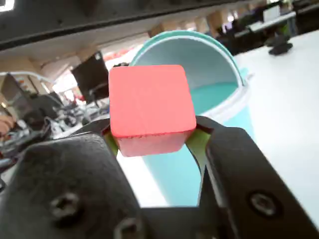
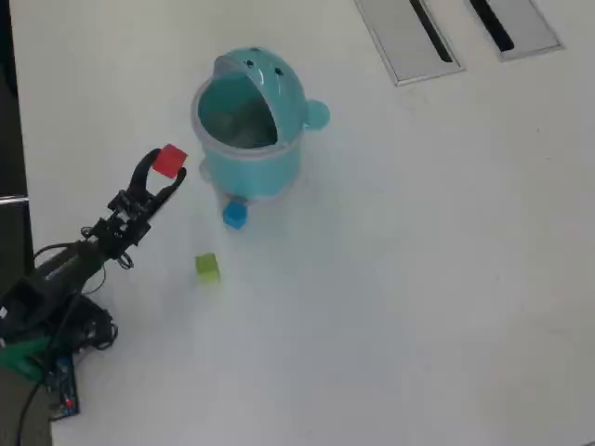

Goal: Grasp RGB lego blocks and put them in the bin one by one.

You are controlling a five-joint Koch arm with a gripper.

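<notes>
The gripper (image 2: 165,174) clamped the red block (image 1: 149,107), which hid part of the bin (image 1: 219,69) in the wrist view.

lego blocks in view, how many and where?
3. Red block held in the gripper, short of the bin. Blue block on the table at the bin's base. Yellow-green block on the table, apart. Bin interior only partly visible.

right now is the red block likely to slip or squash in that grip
The red block probably won't squash: its edges look straight between the gripper jaws. It may slip, since its faces look smooth and only its lower part is pinched. Flat-sided, it shouldn't roll.
</notes>
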